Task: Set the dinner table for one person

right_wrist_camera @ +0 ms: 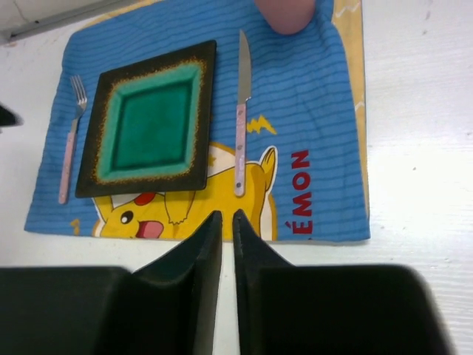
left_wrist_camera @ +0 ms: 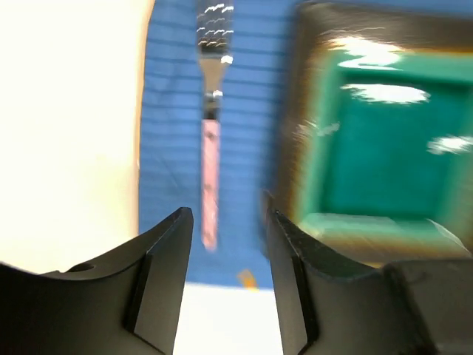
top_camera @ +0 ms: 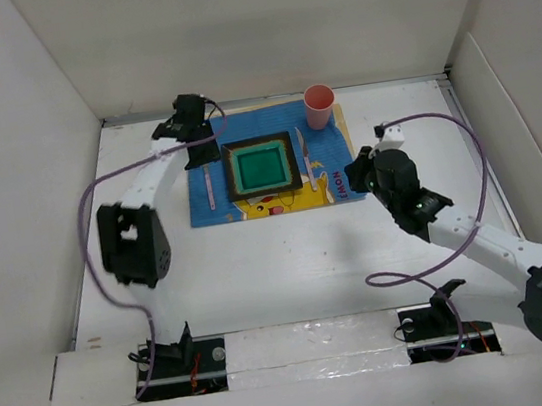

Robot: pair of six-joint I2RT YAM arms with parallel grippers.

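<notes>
On the white dinner table (top_camera: 289,261) lies a blue cartoon mat (top_camera: 333,179). On it sit a square green plate with a dark rim (top_camera: 262,167), a pink-handled fork (top_camera: 209,186) to its left, a pink-handled knife (top_camera: 304,163) to its right and a pink cup (top_camera: 319,106) at the far right corner. My left gripper (top_camera: 202,155) hovers over the mat's far left part, open and empty; the left wrist view shows the fork (left_wrist_camera: 211,170) and the plate (left_wrist_camera: 384,148) beyond its gripper (left_wrist_camera: 229,222). My right gripper (top_camera: 356,173) is shut and empty by the mat's right edge.
White walls enclose the table on the left, back and right. In the right wrist view the mat (right_wrist_camera: 318,111), plate (right_wrist_camera: 150,122), knife (right_wrist_camera: 240,122), fork (right_wrist_camera: 69,159) and cup base (right_wrist_camera: 287,13) lie beyond the gripper (right_wrist_camera: 228,216). Purple cables loop off both arms.
</notes>
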